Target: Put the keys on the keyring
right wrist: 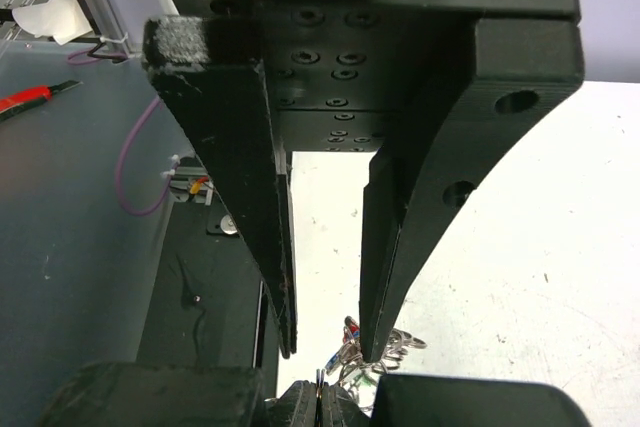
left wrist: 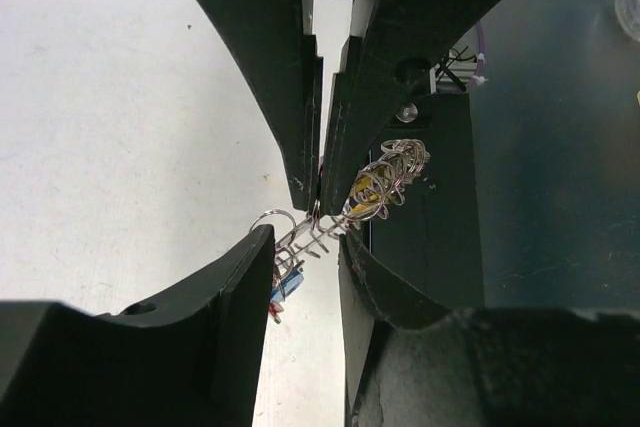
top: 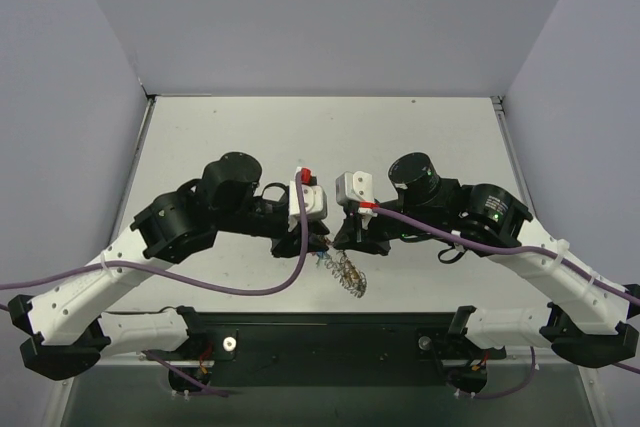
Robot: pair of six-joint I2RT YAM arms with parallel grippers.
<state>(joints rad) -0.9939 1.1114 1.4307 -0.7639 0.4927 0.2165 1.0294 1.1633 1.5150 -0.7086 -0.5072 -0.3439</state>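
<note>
Right jaws tight on the keyring (left wrist: 385,179), left jaws half apart astride its coil near a blue key (left wrist: 290,285).

A pale table (top: 320,137) carries a black strip (top: 330,332) along its near edge.

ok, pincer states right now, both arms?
Left pincer: astride the keyring, grip cannot be told.
Right pincer: shut on the keyring.
</note>
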